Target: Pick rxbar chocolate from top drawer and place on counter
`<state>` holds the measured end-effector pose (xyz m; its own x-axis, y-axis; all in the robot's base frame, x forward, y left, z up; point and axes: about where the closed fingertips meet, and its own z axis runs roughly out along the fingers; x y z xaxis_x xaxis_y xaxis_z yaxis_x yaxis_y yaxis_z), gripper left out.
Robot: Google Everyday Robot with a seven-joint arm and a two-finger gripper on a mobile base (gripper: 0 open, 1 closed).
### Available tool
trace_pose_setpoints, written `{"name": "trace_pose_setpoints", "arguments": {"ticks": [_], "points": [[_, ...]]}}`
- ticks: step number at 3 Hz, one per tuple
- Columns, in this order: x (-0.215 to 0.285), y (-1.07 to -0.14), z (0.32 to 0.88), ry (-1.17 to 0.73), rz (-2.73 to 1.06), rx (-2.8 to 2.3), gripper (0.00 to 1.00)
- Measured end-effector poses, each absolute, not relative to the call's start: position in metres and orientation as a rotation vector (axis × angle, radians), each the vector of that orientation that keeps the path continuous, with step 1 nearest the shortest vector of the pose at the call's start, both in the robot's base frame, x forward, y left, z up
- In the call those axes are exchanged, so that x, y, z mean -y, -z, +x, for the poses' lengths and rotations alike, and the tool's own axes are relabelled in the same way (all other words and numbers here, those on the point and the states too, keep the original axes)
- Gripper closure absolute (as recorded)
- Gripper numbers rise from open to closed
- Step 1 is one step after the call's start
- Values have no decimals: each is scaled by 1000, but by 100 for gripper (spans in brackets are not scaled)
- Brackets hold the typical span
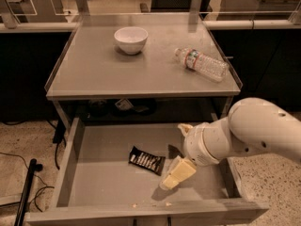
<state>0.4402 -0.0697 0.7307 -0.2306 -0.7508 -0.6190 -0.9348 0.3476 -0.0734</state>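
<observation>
Black-wrapped flat rxbar chocolate (146,160) lies ungrabbed in the shallow grey metal top drawer (101,185), cream gripper (178,174) just beside it (open or shut, can't tell). Looks like the approach step; next it needs centring over the bar.
</observation>
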Motion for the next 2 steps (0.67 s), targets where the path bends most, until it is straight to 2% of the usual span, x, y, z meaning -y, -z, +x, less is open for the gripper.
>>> {"name": "trace_pose_setpoints", "arguments": {"ticks": [2], "points": [[49, -673, 452, -400, -1459, -2093, 0]]}}
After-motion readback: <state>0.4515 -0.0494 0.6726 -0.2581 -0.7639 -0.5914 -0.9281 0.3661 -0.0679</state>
